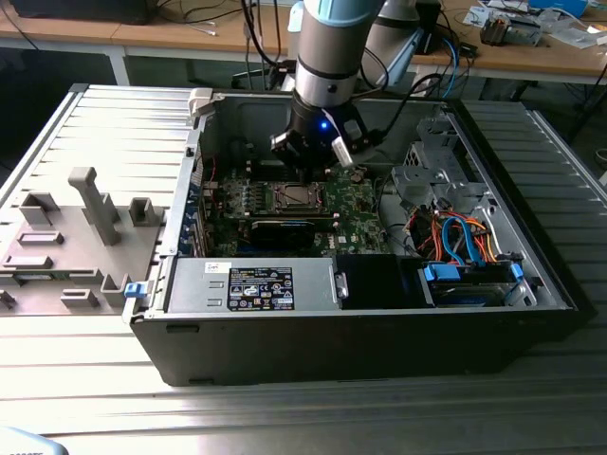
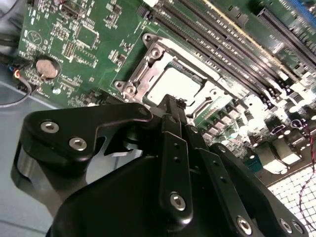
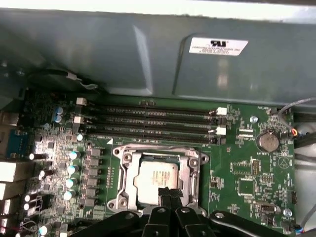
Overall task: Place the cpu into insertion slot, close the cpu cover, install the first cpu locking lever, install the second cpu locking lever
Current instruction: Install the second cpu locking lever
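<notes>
We are hovering the gripper (image 3: pixel 169 193), fingers pressed together and holding nothing, at the edge of the cpu cover (image 3: pixel 189 170) lying over the cpu (image 3: pixel 157 180); we should press squarely.

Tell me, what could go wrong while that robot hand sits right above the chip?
The hand hangs just over the cpu, which already lies in the insertion slot. A slightly off-centre push might scrape the chip or bend the cpu cover. The memory slots sit close beside it, so a sideways drift could knock them.
</notes>
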`<state>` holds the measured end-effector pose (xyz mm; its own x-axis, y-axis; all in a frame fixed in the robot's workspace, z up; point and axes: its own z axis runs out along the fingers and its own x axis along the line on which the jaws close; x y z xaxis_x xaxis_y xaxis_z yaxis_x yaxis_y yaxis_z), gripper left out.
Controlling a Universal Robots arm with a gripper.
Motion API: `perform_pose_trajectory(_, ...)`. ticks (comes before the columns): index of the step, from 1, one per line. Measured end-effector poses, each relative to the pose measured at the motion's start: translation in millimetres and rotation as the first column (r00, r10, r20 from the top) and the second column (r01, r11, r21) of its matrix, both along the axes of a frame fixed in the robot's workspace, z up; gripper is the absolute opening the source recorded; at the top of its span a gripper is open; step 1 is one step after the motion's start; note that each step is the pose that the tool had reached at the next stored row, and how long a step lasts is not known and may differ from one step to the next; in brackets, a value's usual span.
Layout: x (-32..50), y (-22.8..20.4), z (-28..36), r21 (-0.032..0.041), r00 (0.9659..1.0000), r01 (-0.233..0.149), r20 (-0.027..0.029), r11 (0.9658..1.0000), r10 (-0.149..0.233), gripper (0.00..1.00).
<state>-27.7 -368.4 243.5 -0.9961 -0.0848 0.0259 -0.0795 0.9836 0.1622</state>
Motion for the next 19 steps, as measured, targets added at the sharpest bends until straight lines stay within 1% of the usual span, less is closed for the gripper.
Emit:
perform_pose_trajectory(1, 0.0, -0.3, 0.0, 0.0091, 1.0000, 0.000, 0.0000, 1.0000, 0.000, 0.11)
perform_pose_trajectory(2, 0.0, -0.5, 0.0, 0.0151, 1.0000, 0.000, 0.0000, 0.9999, 0.000, 0.11)
perform_pose_trajectory(9, 0.0, -0.8, 0.0, 0.0162, 1.0000, 0.000, 0.0000, 0.9999, 0.000, 0.11)
perform_pose_trajectory(13, 1.0, -2.5, 0.0, 0.0162, 1.0000, 0.000, -0.0001, 0.9999, 0.000, 0.11)
perform_pose_trajectory(17, 2.3, -5.0, 0.0, 0.0164, 1.0000, 0.000, -0.0001, 0.9999, 0.000, 0.11)
perform_pose_trajectory(19, 3.1, -8.1, 0.0, 0.0170, 1.0000, 0.000, 0.0000, 0.9999, 0.000, 0.11)
